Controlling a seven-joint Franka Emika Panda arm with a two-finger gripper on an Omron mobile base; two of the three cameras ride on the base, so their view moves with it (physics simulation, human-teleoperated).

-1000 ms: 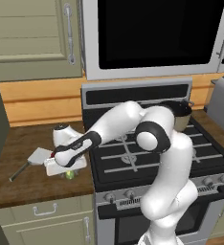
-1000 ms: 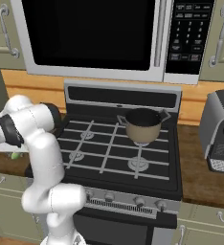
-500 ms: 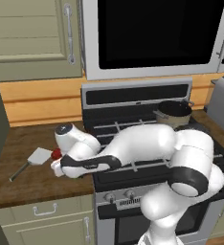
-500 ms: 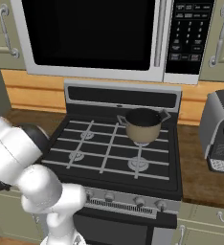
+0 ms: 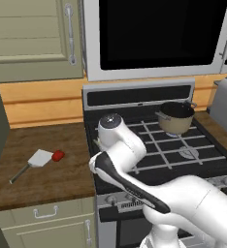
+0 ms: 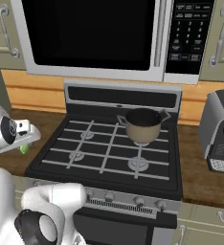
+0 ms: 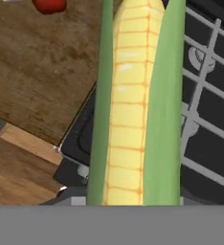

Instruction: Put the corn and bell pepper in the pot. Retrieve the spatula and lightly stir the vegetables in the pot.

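The corn [image 7: 133, 105], a yellow cob between green husk strips, runs up the middle of the hand view, and my gripper [image 6: 28, 141] is shut on it, fingertips hidden behind the cob. A green bit of the corn [image 6: 24, 150] shows under the hand at the stove's left edge. The red bell pepper [image 5: 57, 155] lies on the wooden counter, touching the pale blade of the spatula [image 5: 30, 162]. The bell pepper [image 7: 49, 5] also peeks in at the top of the hand view. The pot [image 5: 176, 116] stands on the back right burner, the same pot [image 6: 143, 124] showing a dark inside.
The black stove [image 6: 109, 153] has raised grates. A microwave [image 6: 90, 33] hangs low over it. A grey appliance [image 6: 221, 131] stands on the right counter. The wooden counter [image 5: 47, 179] lies left of the stove, and my own arm [image 5: 135, 184] crosses the stove front.
The hand has risen from the counter beside the spatula and swung right to the stove's left edge, carrying the corn. Pepper and spatula stay put.
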